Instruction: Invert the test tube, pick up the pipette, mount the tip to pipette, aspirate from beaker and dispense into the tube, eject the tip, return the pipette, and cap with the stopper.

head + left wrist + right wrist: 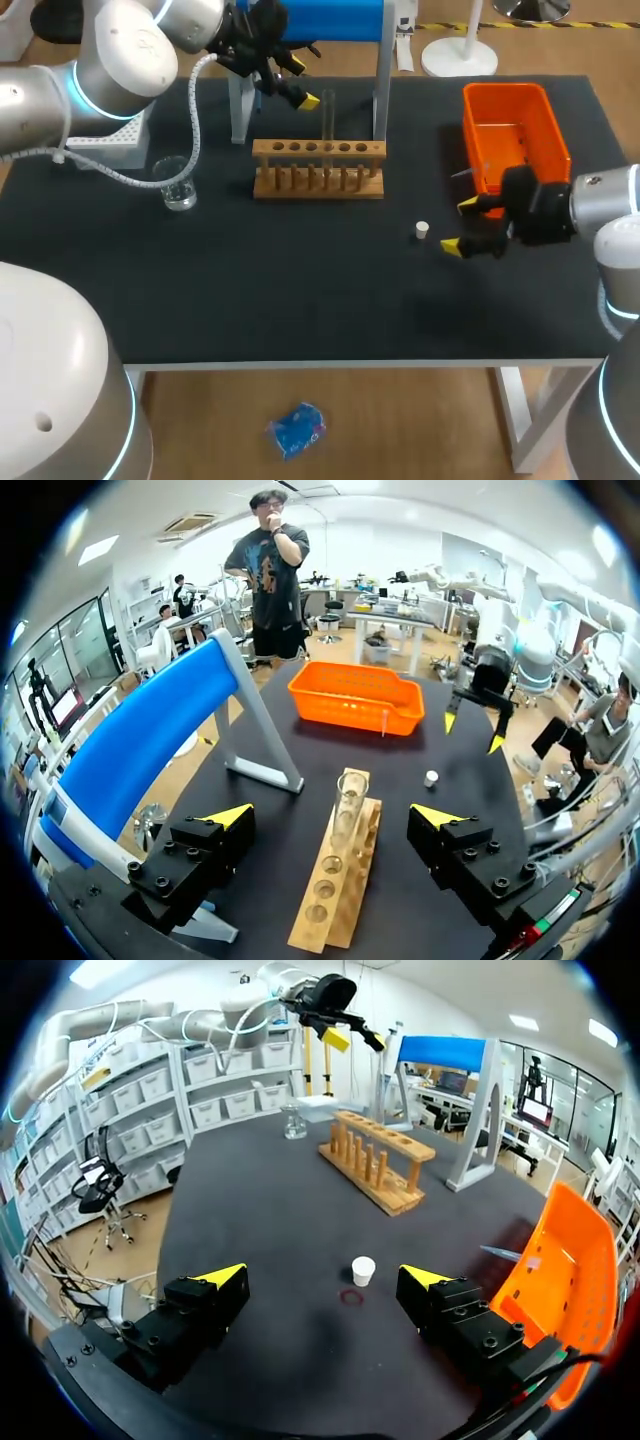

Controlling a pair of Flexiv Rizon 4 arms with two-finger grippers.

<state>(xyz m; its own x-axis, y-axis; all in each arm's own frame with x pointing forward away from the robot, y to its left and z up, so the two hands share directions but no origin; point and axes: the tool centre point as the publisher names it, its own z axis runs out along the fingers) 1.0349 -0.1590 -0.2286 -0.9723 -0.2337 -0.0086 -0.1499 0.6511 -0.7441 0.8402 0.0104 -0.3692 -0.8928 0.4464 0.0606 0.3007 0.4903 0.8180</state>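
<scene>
Black tabletop [300, 300] fills the workspace, with an orange bin [548, 125] at its right side, likely for spent tips. Mid-table, the wooden rack [318, 150] keeps the test tube [328, 115] upright; the left gripper [303, 82] hangs above it, fingers apart, probably poised to grasp. The right gripper [458, 226], likewise spread, hovers just beside the small white stopper [422, 230]

The surface [300, 290] was black, the bin [503, 91] orange, the rack [318, 185] pale wood, the stopper [422, 230] white, and the far panel [335, 20] blue.
</scene>
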